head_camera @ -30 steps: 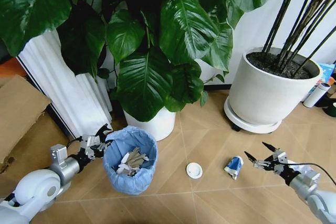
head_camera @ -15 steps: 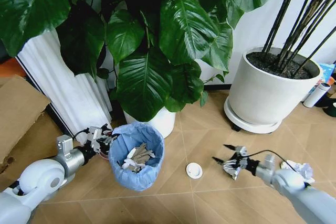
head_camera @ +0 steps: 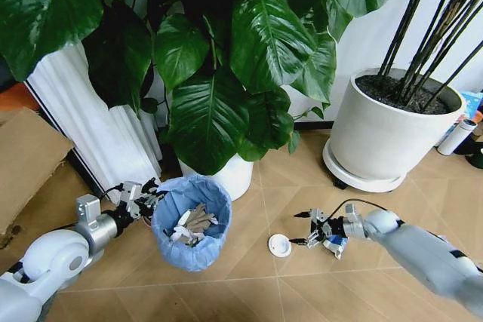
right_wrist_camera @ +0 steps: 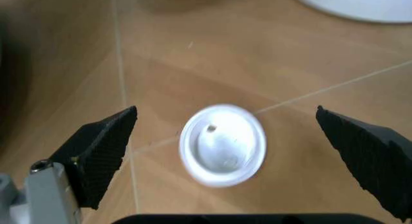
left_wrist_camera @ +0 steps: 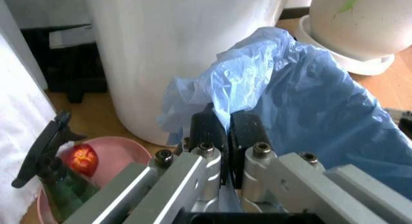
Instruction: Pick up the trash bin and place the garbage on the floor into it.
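Trash bin (head_camera: 191,231) with its light-blue bag sits on the floor (head_camera: 249,292), just in front of the white plant pot (head_camera: 226,179); paper scraps inside; left pincer (head_camera: 143,200) at the bin's side away from the lid, fingers (left_wrist_camera: 207,131) pressed together on the bag's rim fold — clamped on the bin. White round lid (head_camera: 279,245) lies flat on the floor beside the bin, apart from it; right pincer (head_camera: 301,228) low over the lid, fingers spread wide, lid centred between the tips in the wrist view (right_wrist_camera: 223,145), not touching. Blue-white wrapper (head_camera: 336,245) on the floor just beyond the lid from the bin, under the right wrist.
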